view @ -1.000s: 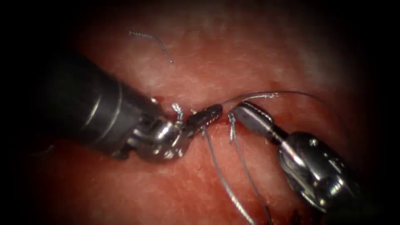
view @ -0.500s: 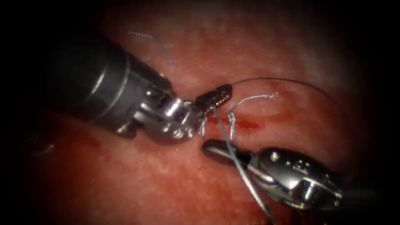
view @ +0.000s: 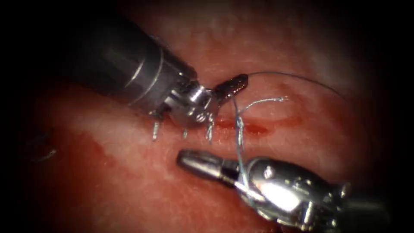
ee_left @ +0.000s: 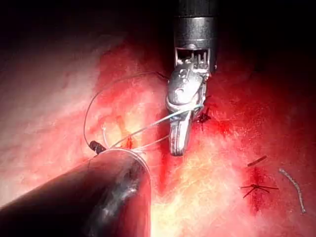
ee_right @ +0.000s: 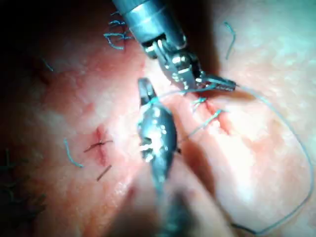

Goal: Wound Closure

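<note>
The tissue point(view: 129, 185) lies under both tools, its cut point(view: 254, 127) running across with red fluid point(view: 256, 128) in it. The left end effector point(view: 233, 85), above the cut, has risen and moved right since a second ago, jaws pinching thread point(view: 293, 77). The right end effector point(view: 194, 159) has dropped below the cut, jaws pressed together, thread wrapped around its shaft: seemingly a knot being formed. Knotted stitches point(view: 210, 129) stand left. I see the needle at the far end of the thread loop.
</note>
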You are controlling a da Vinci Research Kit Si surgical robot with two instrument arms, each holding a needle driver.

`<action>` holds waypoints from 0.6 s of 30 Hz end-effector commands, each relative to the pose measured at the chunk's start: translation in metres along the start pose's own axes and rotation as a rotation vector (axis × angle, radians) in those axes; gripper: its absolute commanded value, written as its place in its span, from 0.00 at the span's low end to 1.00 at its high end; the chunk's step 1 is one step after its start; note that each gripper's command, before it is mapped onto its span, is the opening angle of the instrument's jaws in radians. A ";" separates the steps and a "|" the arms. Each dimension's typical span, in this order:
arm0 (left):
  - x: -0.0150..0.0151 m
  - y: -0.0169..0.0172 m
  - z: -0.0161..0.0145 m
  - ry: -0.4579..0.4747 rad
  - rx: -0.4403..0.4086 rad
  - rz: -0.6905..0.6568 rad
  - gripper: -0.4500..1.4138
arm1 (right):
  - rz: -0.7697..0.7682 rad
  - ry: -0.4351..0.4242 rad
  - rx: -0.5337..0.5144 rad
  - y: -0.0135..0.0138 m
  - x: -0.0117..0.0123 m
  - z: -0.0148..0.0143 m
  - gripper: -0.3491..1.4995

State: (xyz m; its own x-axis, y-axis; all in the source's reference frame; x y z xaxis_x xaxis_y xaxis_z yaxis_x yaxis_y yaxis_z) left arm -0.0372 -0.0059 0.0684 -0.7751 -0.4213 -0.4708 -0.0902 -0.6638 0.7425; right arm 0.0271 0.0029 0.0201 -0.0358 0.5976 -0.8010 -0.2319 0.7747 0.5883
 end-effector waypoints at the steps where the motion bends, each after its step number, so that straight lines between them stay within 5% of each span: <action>1: 0.0002 0.0012 0.0000 0.007 -0.011 0.002 0.00 | 0.007 0.007 0.006 -0.0008 -0.0008 0.0000 0.00; 9: 0.0006 0.0034 0.0000 0.014 -0.021 0.020 0.00 | 0.006 0.169 -0.034 0.0000 0.0002 0.0001 0.00; 13: 0.0015 0.0043 -0.0003 0.009 -0.017 0.025 0.00 | 0.025 0.229 -0.099 0.0005 0.0006 0.0007 0.10; 18: 0.0019 0.0044 -0.0009 0.010 -0.017 0.025 0.00 | 0.051 0.233 -0.198 0.0014 0.0013 0.0003 0.55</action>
State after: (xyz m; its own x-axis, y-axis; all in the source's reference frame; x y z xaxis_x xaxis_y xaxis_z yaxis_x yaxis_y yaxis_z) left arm -0.0382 -0.0094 0.0698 -0.7713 -0.4449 -0.4552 -0.0596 -0.6616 0.7475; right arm 0.0265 0.0058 0.0196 -0.2691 0.5497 -0.7909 -0.4192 0.6725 0.6100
